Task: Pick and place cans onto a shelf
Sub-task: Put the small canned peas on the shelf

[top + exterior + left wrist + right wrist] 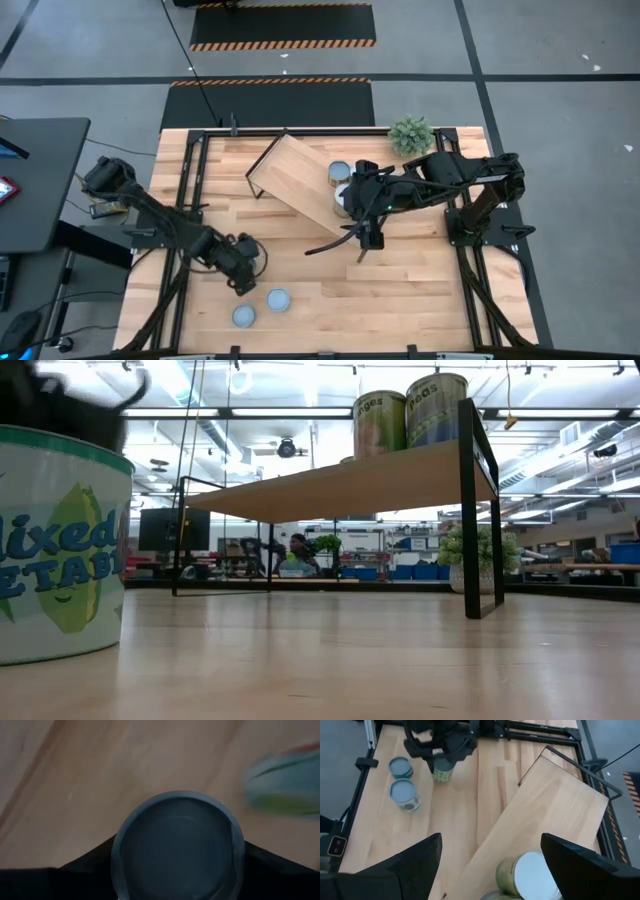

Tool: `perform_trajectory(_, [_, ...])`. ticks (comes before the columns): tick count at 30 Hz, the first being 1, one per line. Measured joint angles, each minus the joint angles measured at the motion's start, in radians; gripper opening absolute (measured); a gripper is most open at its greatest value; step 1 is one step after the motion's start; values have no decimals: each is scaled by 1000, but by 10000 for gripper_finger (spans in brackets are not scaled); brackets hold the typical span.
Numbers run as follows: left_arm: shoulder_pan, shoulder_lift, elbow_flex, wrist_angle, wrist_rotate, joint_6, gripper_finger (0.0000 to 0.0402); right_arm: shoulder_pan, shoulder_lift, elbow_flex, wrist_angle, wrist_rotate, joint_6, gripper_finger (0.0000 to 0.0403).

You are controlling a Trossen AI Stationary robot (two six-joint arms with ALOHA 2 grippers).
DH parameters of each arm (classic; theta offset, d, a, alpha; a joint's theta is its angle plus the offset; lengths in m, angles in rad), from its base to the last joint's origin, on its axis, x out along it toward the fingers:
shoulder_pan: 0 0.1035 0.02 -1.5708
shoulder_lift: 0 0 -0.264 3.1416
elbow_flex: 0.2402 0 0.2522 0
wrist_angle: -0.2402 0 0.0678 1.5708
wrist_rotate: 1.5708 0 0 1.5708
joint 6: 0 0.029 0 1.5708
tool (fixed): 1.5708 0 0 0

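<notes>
My left gripper (243, 262) is shut on a can with a blue-grey top (177, 845), at the table's near left. The same can shows in the right wrist view (442, 771). Two more blue-grey-topped cans (278, 298) (243, 316) stand on the table nearer the front edge. The shelf (300, 180) stands askew at the far middle, with a blue-grey-topped can (340, 172) and a white-topped can (532, 875) on its right end. My right gripper (358, 215) is open and empty above those cans. My left gripper pinches the can's round side near its top (117, 870) between its two fingers, one on each side. The fingers come from above, pointing down. The can is upright.
A small green plant (411, 134) stands at the far edge, right of the shelf. Black frame rails (190, 180) run along both sides of the table. Bare tabletop (400, 290) lies at the near right.
</notes>
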State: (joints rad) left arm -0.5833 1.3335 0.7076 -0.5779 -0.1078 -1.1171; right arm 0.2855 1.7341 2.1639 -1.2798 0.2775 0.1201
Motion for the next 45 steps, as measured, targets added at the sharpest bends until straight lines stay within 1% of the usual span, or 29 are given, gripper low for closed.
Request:
perform_trajectory(3, [56,-25,81,-51,9,95,280,0,-9,0,-22,0,1,347])
perform_trajectory(7, [148,-24,231,-152,26,241,280,0,-11,0,-36,0,7,347])
perform_trajectory(10, [229,5,346,-211,27,344,280,2,-11,0,-35,-9,13,347])
perform_trajectory(15, [354,67,541,-312,37,471,279,23,-14,0,-40,-11,60,347])
perform_trajectory(20, [450,137,718,-371,71,571,279,89,-15,-1,-39,-11,90,347])
perform_trajectory(23, [498,175,793,-406,73,632,279,135,-15,-23,-30,-9,113,347])
perform_trajectory(26, [551,204,832,-417,72,690,279,183,-18,-73,-37,-2,162,347])
perform_trajectory(30, [617,242,845,-415,72,760,279,244,-36,-187,-18,31,223,347])
perform_trajectory(34, [666,279,845,-381,72,770,279,291,-74,-300,22,80,314,347])
perform_trajectory(39, [692,319,846,-308,99,773,279,339,-141,-395,21,126,451,347])
perform_trajectory(45, [702,364,846,-281,105,822,280,368,-219,-445,29,189,535,347])
